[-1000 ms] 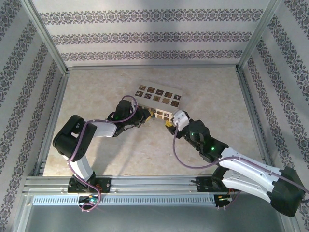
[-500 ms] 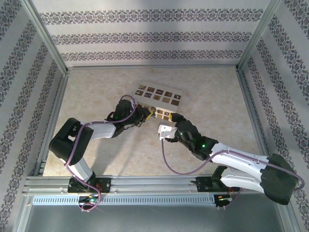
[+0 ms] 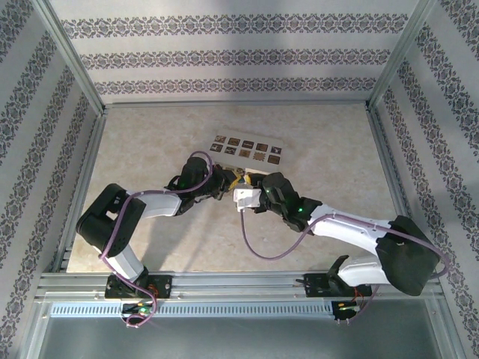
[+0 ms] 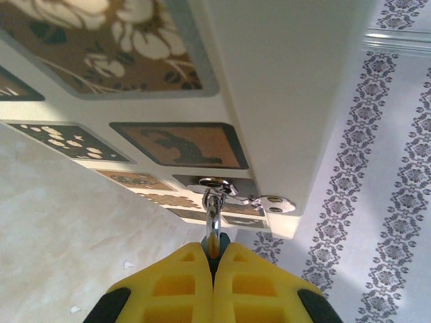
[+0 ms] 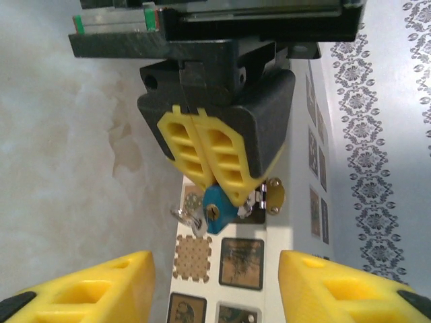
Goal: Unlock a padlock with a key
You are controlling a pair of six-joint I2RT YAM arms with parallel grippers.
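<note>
- Around the middle of the table (image 3: 150,149), on the near edge of the box (image 3: 247,148), the padlock (image 5: 217,214) hangs off the hasp (image 5: 275,196). The left gripper (image 5: 225,194) is pinched tight on it, by the silver shackle end as far as I can see. The blue body pokes out past the tips, keyhole facing the right wrist cam. The right gripper (image 5: 215,286) is lined up on it with its jaws apart and nothing between them. So what's the trick for this step?

- Sort the key out first, I'd say. There's a silvery bit (image 5: 186,217) just beside the lock body. Could be the key or its ring, honestly too small and blurry to call. If it is, close the right on the flat head, not the ring, so the blade can't swivel. Then come in square to the keyhole face, slowly, while the left holds firm so the lock doesn't swing on the hasp. Biggest risk is fat fingers: the lock is way smaller than either claw, so the right could easily bump it or the left's tips. Open the right only as wide as it needs.
</note>
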